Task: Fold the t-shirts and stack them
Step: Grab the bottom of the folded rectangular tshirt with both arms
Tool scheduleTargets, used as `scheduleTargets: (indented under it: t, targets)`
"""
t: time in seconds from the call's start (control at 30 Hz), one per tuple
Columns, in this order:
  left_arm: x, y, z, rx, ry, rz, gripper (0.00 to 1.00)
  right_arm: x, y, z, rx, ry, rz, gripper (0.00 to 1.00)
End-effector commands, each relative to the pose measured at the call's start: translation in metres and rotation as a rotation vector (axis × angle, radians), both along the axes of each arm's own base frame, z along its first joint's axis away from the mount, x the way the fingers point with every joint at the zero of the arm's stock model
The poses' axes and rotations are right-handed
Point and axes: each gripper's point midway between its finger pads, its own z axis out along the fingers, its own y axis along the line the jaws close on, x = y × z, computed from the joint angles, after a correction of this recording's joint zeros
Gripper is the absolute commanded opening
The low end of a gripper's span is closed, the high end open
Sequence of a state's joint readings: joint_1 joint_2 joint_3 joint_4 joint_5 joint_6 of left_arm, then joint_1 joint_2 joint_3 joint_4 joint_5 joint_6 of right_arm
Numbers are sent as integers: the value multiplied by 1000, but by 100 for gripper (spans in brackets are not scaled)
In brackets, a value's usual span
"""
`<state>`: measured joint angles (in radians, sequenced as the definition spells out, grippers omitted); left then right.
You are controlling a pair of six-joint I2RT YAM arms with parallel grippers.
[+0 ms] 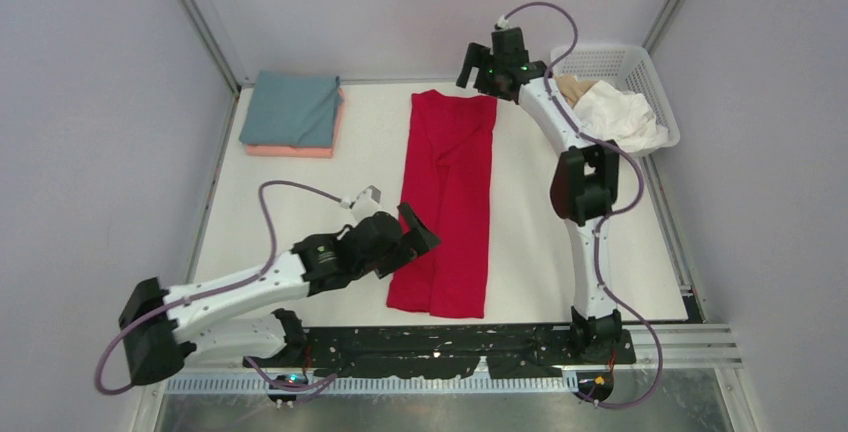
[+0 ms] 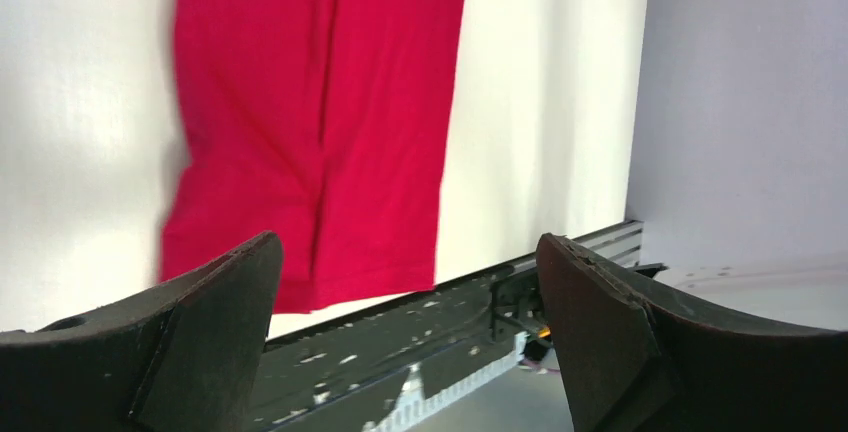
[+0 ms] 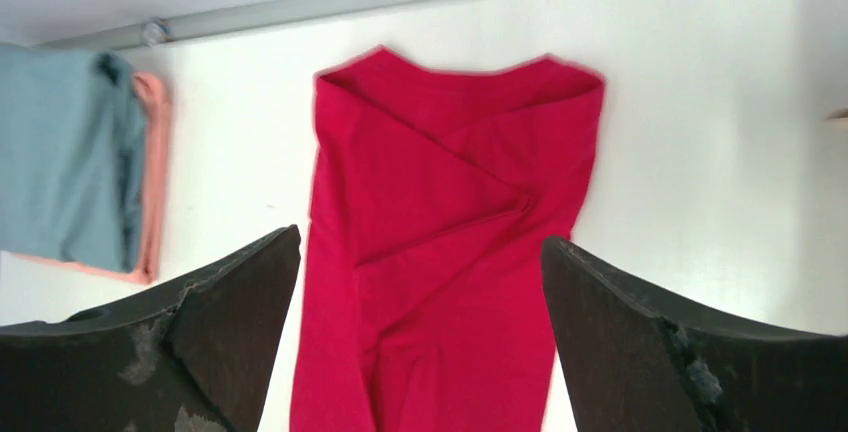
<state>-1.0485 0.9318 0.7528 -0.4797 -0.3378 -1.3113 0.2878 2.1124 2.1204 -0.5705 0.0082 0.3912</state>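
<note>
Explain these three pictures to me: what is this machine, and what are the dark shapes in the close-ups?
Two robot arms are bolted to a white table. The wide picture looks down from above and behind them. The other two come from a camera on each wrist; the dark shapes are that arm's own fingers. The left pincer and the right pincer are both open and hold nothing. A red t-shirt lies mid-table, folded into a long strip. Far left, a grey-teal t-shirt sits folded on a salmon pink t-shirt. A white basket far right holds a white t-shirt and a beige t-shirt, crumpled.
</note>
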Motion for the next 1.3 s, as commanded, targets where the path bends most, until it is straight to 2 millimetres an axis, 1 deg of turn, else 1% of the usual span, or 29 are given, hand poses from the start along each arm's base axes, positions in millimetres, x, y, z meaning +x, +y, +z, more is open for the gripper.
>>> scheduleTargets:
  t: [0.0,0.03,0.07,0.1,0.13,0.17,0.2,0.23,0.27,0.3,0.33,0.37,0.4,0.43,0.47,0.5,0.53,0.67,0.77,0.83,0.9,0.97,1.0,1.03,1.07,1.13,1.17,1.2,1.27]
  targets:
    - [-20,49,-48,286,-30,-197,100,-112,-24,25,-129,46,42,95]
    - [-24,50,-55,280,-2,-237,100,-141,-18,42,-101,3,74,95]
    - [-29,47,-62,264,19,-299,100,-177,-18,-24,-108,151,103,95]
    - [-35,46,-69,250,56,-328,100,-210,-12,-33,-59,151,132,95]
    - [-43,40,-76,225,78,-387,99,-226,-4,-40,-18,155,166,95]
    - [-47,39,-81,223,93,-414,99,-259,-5,-56,2,185,181,95]
    - [-50,37,-86,216,110,-432,97,-275,-6,-64,11,199,192,95]
    - [-54,35,-91,208,118,-457,95,-301,-6,-79,20,231,207,95]
    - [-57,34,-96,206,133,-470,93,-317,-6,-87,27,262,228,95]
    - [-60,35,-103,209,152,-480,89,-341,-2,-100,48,301,254,95]
    - [-63,36,-110,208,173,-486,84,-360,9,-105,71,326,311,95]
    - [-67,36,-116,204,194,-489,78,-380,12,-117,109,372,331,95]
    - [-70,35,-122,198,215,-497,73,-394,22,-120,128,385,374,95]
    - [-72,34,-125,191,228,-504,69,-409,24,-130,158,429,376,97]
    - [-73,33,-129,187,239,-503,63,-422,31,-133,165,448,408,98]
    - [-72,34,-135,192,245,-494,55,-431,30,-141,178,482,393,99]
    - [-70,36,-141,205,244,-476,51,-442,35,-143,176,494,420,99]
    - [-60,44,-161,271,262,-400,47,-467,37,-169,162,574,415,93]
    - [-60,42,-164,261,285,-390,45,-479,40,-183,147,608,421,90]
    - [-59,42,-166,255,282,-380,41,-483,45,-188,141,613,433,89]
    - [-58,46,-169,271,284,-363,32,-487,50,-191,129,614,443,86]
    - [-57,46,-169,280,279,-361,17,-486,51,-195,114,613,433,82]
    - [-57,47,-169,282,282,-363,7,-486,50,-199,102,619,422,81]
    - [-58,46,-167,282,285,-366,0,-484,51,-200,95,612,415,77]
    - [-58,45,-167,284,293,-371,0,-483,51,-204,85,614,405,75]
    - [-62,46,-166,285,316,-375,0,-483,54,-206,87,622,404,64]
    - [-64,46,-167,280,328,-373,0,-484,55,-208,81,629,408,55]
    - [-67,46,-167,273,339,-371,0,-484,56,-208,80,629,397,51]
    - [-72,46,-165,260,345,-370,0,-485,52,-210,58,627,380,33]
